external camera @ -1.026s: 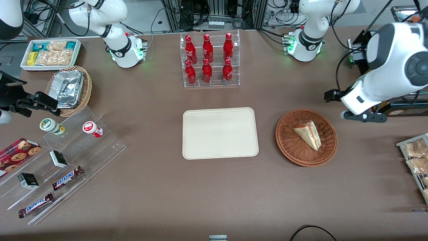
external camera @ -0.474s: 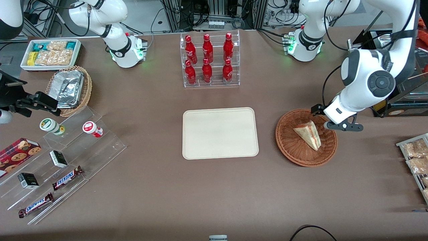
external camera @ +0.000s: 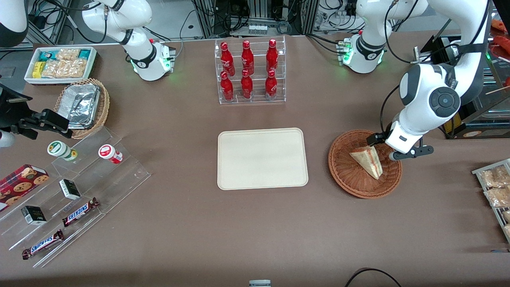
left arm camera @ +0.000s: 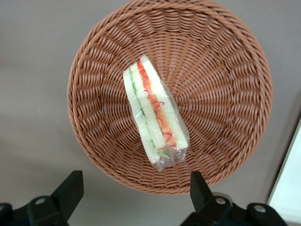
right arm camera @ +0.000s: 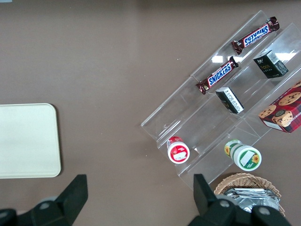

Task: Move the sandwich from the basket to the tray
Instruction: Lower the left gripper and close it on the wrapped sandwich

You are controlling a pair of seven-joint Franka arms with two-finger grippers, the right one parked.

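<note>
The sandwich (external camera: pixel 367 160) (left arm camera: pixel 155 120), a clear-wrapped wedge with red, yellow and green filling, lies in the round reddish-brown wicker basket (external camera: pixel 346 178) (left arm camera: pixel 221 84). My left gripper (external camera: pixel 395 146) (left arm camera: pixel 134 188) hovers over the basket's rim toward the working arm's end, a little farther from the front camera than the sandwich. It is open, its dark fingers (left arm camera: pixel 70 188) spread wide with nothing between them. The cream tray (external camera: pixel 262 158) (left arm camera: pixel 289 188) (right arm camera: pixel 26 141) lies flat beside the basket, toward the parked arm's end, with nothing on it.
A clear rack of red bottles (external camera: pixel 252 71) stands farther from the front camera than the tray. Snack packets on a rack (external camera: pixel 496 187) lie at the working arm's end. Acrylic steps with candy bars (external camera: pixel 71 187), a foil-filled basket (external camera: pixel 81 105) and a white bin (external camera: pixel 59 63) sit at the parked arm's end.
My left arm has come almost straight down, with the gripper over the basket's rim. The sandwich has not moved.
</note>
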